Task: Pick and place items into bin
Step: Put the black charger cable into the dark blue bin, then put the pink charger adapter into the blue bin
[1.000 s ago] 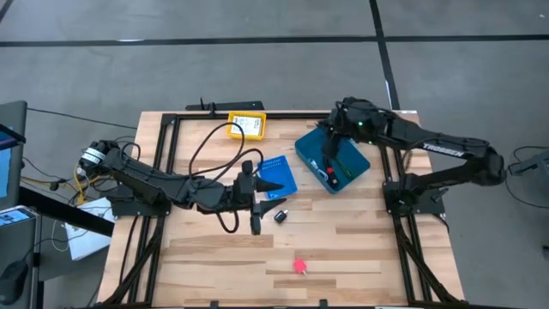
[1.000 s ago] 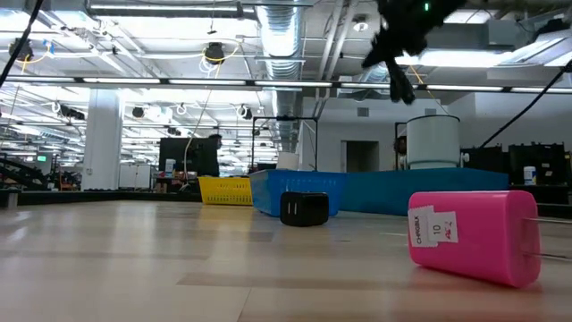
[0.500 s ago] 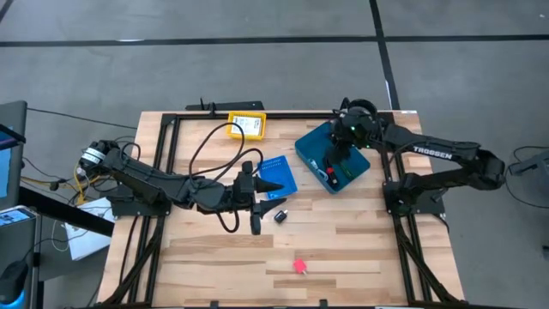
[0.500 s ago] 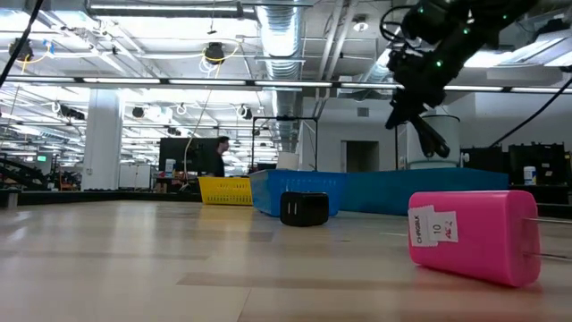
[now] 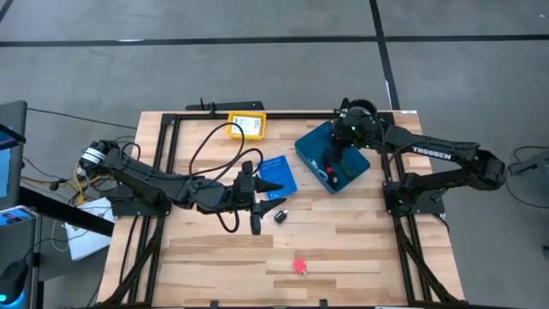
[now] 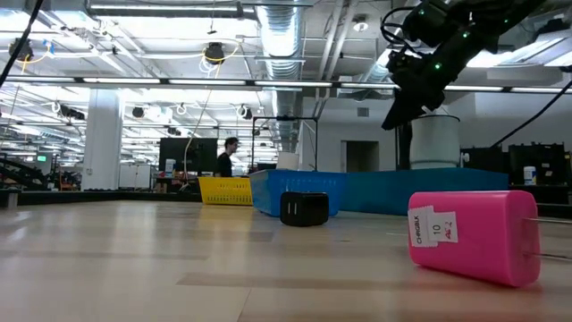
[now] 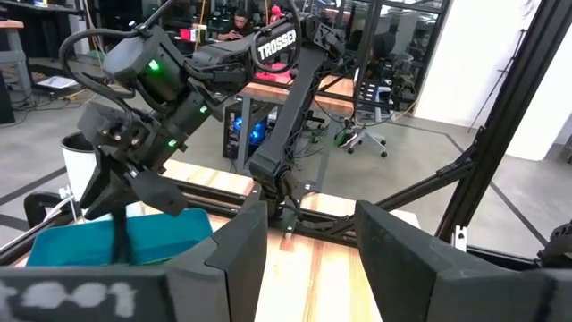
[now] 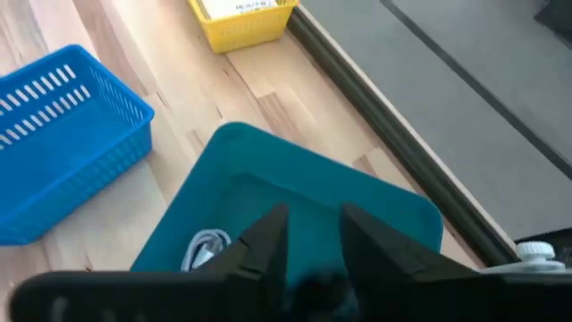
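Your right gripper hangs over the teal bin at the far right of the wooden table. In the right wrist view its two dark fingers stand slightly parted with a narrow gap between them, and nothing shows pinched there. Below them lies the bin's teal floor, with a coiled white cable resting inside. From above, small red and green items sit in the bin just beside the fingers. Your right arm reaches from its base at the table's right edge, back and inward, with the wrist bent down over the bin.

Your left gripper is held high near the table's middle, its arm stretched across from the left edge. Its fingers are spread apart and hold nothing.

A small black block rests on the wood below the left gripper. A blue basket stands between the two grippers, touching none of them as far as you can tell. A yellow basket holding a white card sits at the far edge. A pink block with a white label lies alone near the front, well apart from both arms. A person stands far off in the room.
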